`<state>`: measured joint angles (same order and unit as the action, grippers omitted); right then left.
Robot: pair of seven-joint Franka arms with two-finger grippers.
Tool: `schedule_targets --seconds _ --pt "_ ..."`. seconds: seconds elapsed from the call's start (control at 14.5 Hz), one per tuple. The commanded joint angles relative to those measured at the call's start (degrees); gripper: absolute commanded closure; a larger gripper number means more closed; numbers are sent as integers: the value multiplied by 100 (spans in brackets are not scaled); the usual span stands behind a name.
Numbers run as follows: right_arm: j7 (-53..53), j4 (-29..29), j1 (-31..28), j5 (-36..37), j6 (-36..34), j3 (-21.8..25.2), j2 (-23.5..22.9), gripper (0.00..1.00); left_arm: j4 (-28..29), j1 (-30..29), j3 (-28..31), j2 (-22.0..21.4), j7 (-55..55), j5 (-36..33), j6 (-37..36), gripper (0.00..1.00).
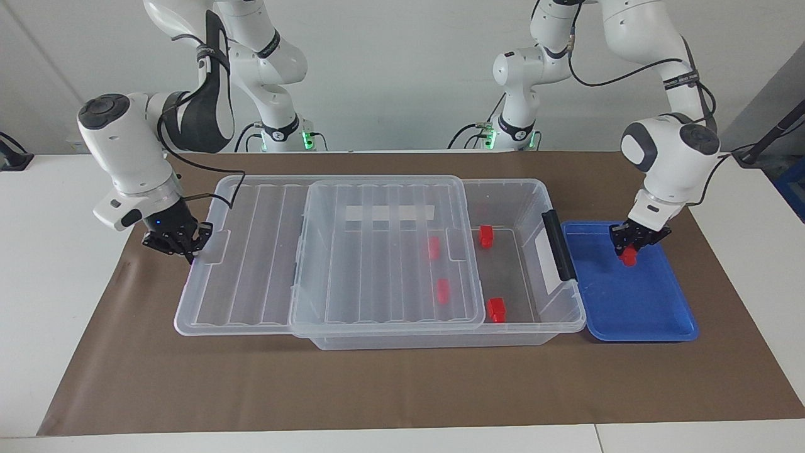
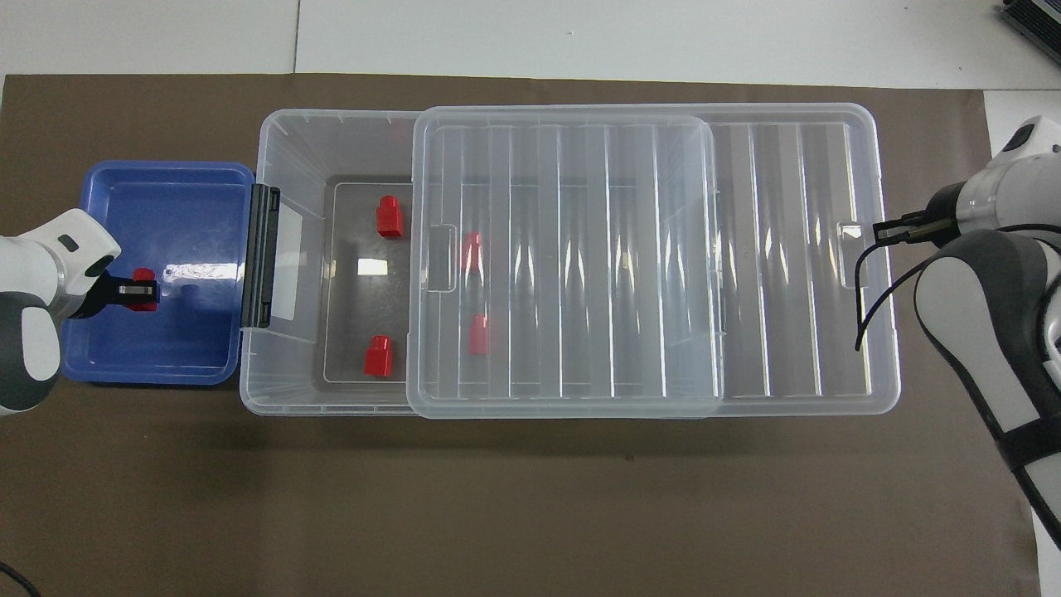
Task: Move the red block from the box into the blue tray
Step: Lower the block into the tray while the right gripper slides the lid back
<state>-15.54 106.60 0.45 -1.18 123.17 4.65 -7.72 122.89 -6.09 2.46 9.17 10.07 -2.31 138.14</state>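
Note:
My left gripper (image 1: 632,244) (image 2: 126,290) is shut on a red block (image 1: 627,257) (image 2: 146,279) low inside the blue tray (image 1: 635,305) (image 2: 166,344); whether the block touches the floor I cannot tell. The clear box (image 1: 534,187) (image 2: 286,390) lies beside the tray, its ribbed lid (image 1: 377,270) (image 2: 580,265) slid partly off toward the right arm's end. Two red blocks (image 1: 485,236) (image 1: 496,309) sit in the uncovered part, two more (image 1: 433,247) (image 1: 443,290) under the lid. My right gripper (image 1: 183,244) (image 2: 880,233) is shut, pressed against the lid's end rim.
Brown paper (image 1: 377,390) covers the table under the box and tray. A black handle (image 1: 559,245) stands on the box's end wall next to the tray. The right arm's cable (image 2: 866,307) hangs over the lid's end.

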Motion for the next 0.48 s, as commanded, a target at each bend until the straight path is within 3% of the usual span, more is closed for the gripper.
schedule_targets --seconds 0.0,0.28,0.35,0.41 --pt "-55 63 165 -172 172 -78 -10 100 42 11 -70 295 -512 81 406 100" --pt "524 54 481 -296 199 -78 -19 100 42 29 -70 410 -673 81 520 100" --pt "656 46 569 -296 233 -87 -37 100 42 20 -70 419 -647 81 564 79" --pt "770 54 657 -296 260 -78 -54 100 42 20 -70 419 -629 73 547 41"
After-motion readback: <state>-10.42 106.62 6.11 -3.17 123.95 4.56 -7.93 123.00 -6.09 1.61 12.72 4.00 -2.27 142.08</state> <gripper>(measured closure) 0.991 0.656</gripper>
